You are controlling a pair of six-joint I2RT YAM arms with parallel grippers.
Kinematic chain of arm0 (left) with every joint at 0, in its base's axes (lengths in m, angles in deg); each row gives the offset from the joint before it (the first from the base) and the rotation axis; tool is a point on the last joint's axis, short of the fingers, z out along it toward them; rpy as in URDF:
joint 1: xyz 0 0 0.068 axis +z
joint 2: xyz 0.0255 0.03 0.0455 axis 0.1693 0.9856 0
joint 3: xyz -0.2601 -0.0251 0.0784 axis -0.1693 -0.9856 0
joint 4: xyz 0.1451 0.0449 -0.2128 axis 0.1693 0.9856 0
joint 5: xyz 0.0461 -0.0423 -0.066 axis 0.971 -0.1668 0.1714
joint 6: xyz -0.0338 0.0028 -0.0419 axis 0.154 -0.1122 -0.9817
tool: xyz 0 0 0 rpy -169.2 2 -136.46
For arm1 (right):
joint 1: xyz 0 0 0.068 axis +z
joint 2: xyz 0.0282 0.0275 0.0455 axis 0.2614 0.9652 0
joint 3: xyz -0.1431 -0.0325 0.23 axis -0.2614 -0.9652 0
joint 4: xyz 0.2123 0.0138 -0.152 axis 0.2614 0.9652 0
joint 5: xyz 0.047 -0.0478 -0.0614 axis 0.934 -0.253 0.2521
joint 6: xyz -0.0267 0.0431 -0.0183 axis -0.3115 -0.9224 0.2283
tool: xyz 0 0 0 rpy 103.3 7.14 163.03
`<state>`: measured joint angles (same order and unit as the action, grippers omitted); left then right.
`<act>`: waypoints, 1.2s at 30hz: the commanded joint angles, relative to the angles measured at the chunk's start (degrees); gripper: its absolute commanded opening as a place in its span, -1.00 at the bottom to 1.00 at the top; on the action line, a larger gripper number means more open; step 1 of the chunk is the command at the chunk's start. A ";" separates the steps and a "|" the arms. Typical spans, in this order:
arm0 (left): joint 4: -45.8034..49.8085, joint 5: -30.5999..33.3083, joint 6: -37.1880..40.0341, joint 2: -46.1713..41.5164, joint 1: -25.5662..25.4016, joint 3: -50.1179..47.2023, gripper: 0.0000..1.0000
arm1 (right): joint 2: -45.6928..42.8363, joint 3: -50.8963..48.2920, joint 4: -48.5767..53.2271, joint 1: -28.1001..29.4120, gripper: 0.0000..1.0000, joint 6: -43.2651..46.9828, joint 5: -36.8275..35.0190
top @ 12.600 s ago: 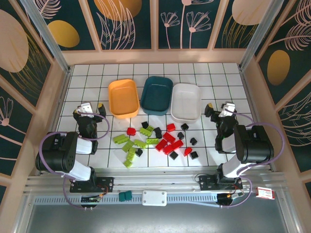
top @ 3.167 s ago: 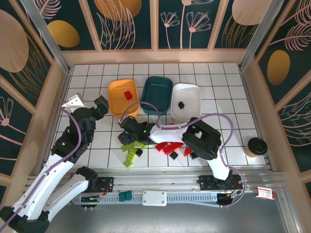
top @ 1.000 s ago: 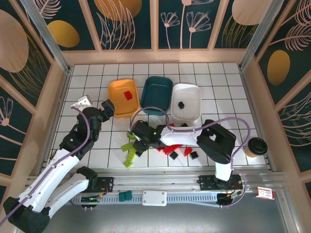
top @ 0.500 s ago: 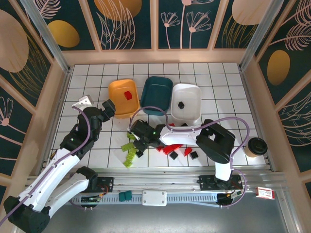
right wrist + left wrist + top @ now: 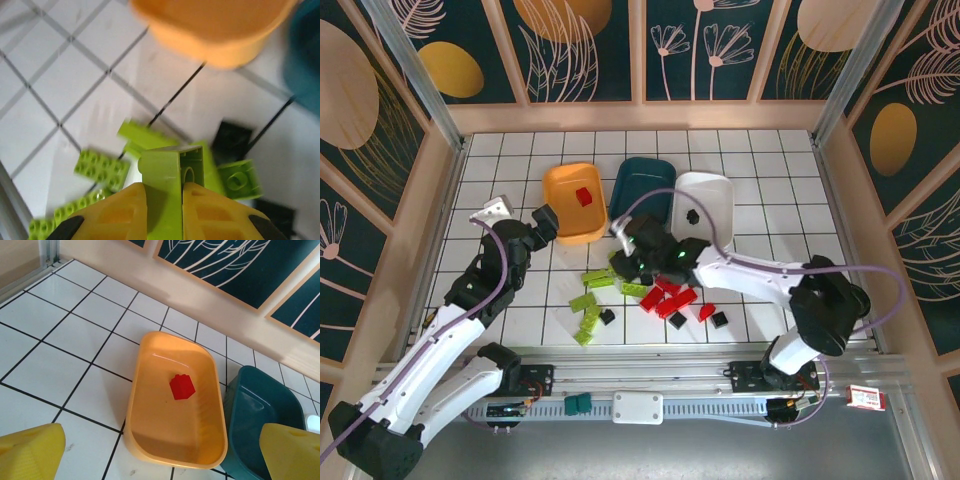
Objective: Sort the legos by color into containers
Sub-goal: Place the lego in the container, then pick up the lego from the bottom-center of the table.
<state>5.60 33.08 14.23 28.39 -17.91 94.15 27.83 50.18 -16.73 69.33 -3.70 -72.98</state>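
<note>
My right gripper [image 5: 165,205] clamps a lime green brick [image 5: 161,167] above the counter [image 5: 60,85]; my left gripper [image 5: 160,452] hangs wide apart near the orange tub [image 5: 165,430].

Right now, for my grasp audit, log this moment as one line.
right gripper: shut on lime green lego | left gripper: open, facing orange tub | orange tub: one red lego | white tub: one black lego

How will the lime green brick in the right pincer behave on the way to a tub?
Probably stiff: the lime green brick shows crisp edges while clamped in the right pincer. Likely light, being small and hollow underneath. Its smooth plastic faces may slip or pivot, since only its lower part sits between the fingers.
</note>
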 commanded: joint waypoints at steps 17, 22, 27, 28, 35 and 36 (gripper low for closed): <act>-3.19 -8.35 -3.69 2.64 0.15 -5.77 0.97 | 20.85 15.80 -6.70 -18.14 0.01 -3.15 -5.01; -2.92 -8.17 -3.68 2.38 0.19 -5.61 0.98 | 17.12 14.79 -6.71 -15.81 0.50 -2.39 -4.90; -2.53 -6.76 -3.34 0.29 0.15 -5.26 0.98 | 12.08 10.63 -5.25 -7.01 0.59 0.81 -6.10; -2.27 -6.45 -3.12 -0.11 0.17 -5.08 0.98 | 11.69 10.10 -4.37 -4.78 0.60 1.21 -6.46; -0.52 -4.09 -1.98 -2.57 0.15 -3.95 0.98 | 16.00 11.23 -0.99 7.31 0.59 5.11 -7.83; -0.10 -3.74 -2.01 -2.80 0.15 -3.72 0.98 | 17.29 12.40 0.00 8.05 0.58 5.66 -7.99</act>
<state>4.33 27.39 11.43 26.55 -17.91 88.84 42.03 60.97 -20.51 76.41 -1.07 -78.77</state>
